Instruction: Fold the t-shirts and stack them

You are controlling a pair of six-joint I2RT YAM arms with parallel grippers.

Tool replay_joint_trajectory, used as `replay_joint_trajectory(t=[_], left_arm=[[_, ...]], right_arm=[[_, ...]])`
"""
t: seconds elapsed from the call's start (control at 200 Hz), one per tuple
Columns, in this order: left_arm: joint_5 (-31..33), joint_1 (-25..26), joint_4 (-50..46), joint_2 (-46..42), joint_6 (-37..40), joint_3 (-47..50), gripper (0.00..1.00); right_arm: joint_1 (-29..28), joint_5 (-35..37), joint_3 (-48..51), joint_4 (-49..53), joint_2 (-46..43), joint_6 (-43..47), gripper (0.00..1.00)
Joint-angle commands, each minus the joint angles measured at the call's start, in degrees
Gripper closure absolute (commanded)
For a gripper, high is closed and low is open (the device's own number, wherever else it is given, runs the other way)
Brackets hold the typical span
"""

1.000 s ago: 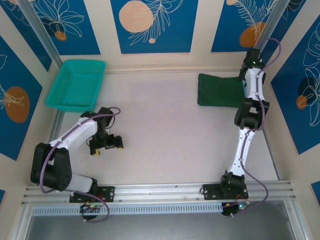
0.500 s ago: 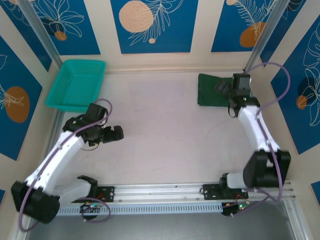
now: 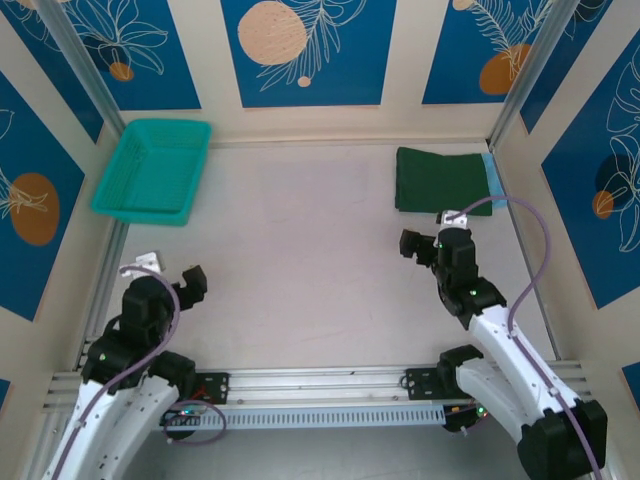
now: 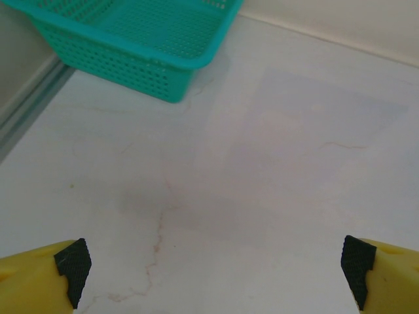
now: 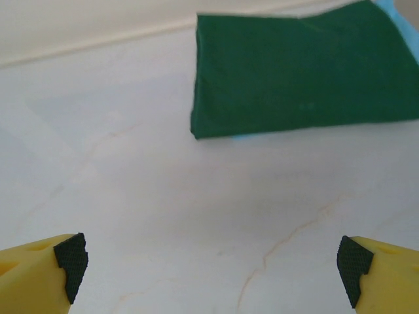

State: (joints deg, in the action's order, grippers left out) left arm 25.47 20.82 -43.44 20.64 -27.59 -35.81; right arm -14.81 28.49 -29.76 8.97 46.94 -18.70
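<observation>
Over at the far right corner of the table (image 3: pixel 320 250), the dark green t-shirt (image 3: pixel 438 180) lies folded into a flat rectangle. It sits on top of the light blue t-shirt (image 3: pixel 489 172), a narrow strip of which pokes out along the green one's right side. The right wrist view also catches a thin blue sliver under the green shirt's near edge.

The right gripper (image 5: pixel 213 268) hangs over bare table on the near side of the stack, apart from the cloth. Its fingers (image 5: pixel 29 271) are spread wide and hold nothing. The left gripper (image 4: pixel 215 271) is close to the table's near left corner and points toward the far left. Its fingers (image 4: pixel 26 281) are likewise spread wide, with nothing between them.

A teal mesh basket (image 3: pixel 152 170) stands at the far left corner, well apart from both shirts.
</observation>
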Motion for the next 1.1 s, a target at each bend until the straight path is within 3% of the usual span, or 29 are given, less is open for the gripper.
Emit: replay_joint_trajectory(t=[0.0, 0.105, 0.255, 0.39, 0.57, 0.69, 0.85, 1.095], left_arm=[[7.01, 0.29, 11.37, 9.02, 6.11, 0.25, 0.00], [12.28, -1.95, 21.86, 20.75, 9.07, 0.11, 0.00], [5.64, -11.18, 37.87, 34.14, 10.51, 0.87, 0.00], [2.03, -15.82, 45.82, 40.57, 15.84, 2.65, 0.00], [-1.46, -18.37, 49.78, 39.36, 17.86, 10.40, 0.00], [-3.07, -18.36, 51.93, 31.18, 18.24, 18.19, 0.00], [-2.48, -18.45, 56.17, 21.87, 21.31, 24.92, 0.00], [-10.22, -18.58, 66.13, 34.09, 27.04, 22.24, 0.00]], right_arm=[[1.99, 0.76, 0.83, -9.89, 5.18, 0.01, 0.00], [4.66, -0.30, 0.06, -15.90, 13.58, -0.97, 0.00], [9.45, -5.67, -6.47, -14.70, 24.87, -0.33, 0.00], [10.14, -8.63, -7.70, -19.26, 30.51, 7.94, 0.00], [10.17, -10.70, -1.44, -26.66, 31.21, 10.37, 0.01], [10.05, -15.58, 4.85, -32.53, 25.84, 14.03, 0.00], [10.78, -17.45, 6.08, -36.52, 25.89, 15.05, 0.00], [12.96, -19.94, 4.12, -47.91, 35.30, 13.53, 0.01]])
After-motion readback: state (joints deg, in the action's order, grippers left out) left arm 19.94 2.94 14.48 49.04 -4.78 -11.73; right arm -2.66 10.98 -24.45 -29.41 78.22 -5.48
